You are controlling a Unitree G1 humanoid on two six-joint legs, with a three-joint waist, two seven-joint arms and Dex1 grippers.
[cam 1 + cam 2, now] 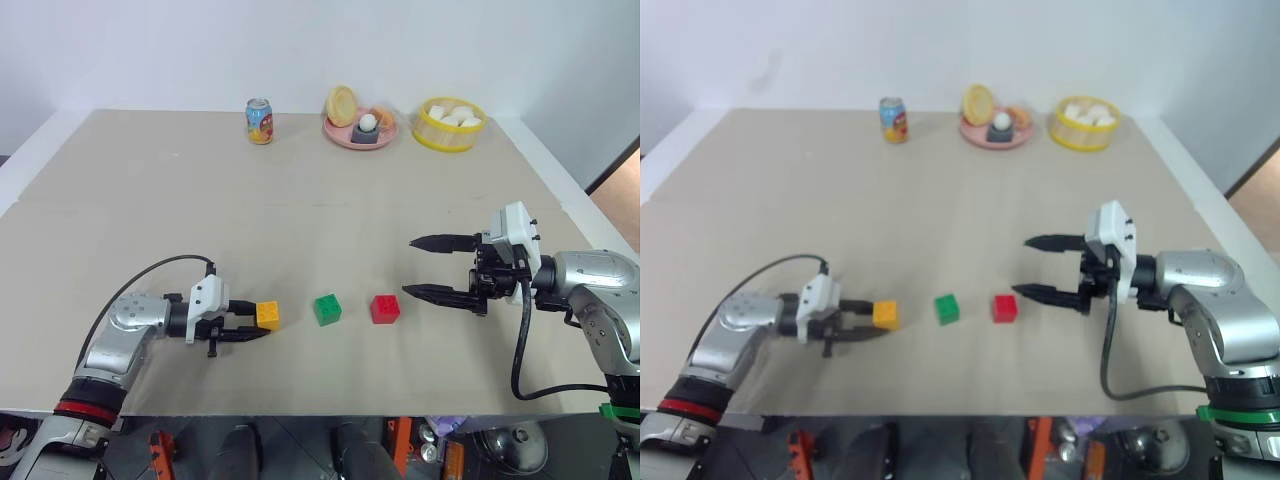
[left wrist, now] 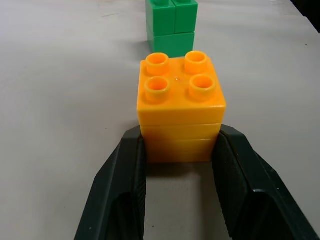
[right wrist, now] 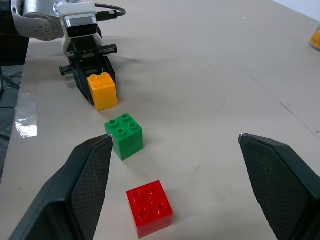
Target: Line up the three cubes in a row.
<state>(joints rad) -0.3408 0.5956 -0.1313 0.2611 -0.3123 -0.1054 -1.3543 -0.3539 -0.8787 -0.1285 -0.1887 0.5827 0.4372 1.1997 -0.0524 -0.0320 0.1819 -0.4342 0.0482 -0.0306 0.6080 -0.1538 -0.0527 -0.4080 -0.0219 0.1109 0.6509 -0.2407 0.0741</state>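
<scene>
Your left tool (image 1: pixel 250 327) clamps the orange-yellow studded plastic cube (image 1: pixel 267 315) — green cube (image 1: pixel 327 309) lies rightward; right tool (image 1: pixel 432 267) gapes apart.

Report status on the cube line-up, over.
Left gripper shut on orange-yellow cube. Right gripper open, empty, beside red cube. Green cube between them. Nothing in the way.

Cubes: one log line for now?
left gripper shut on orange cube | right gripper open, empty | green cube, red cube in row
</scene>
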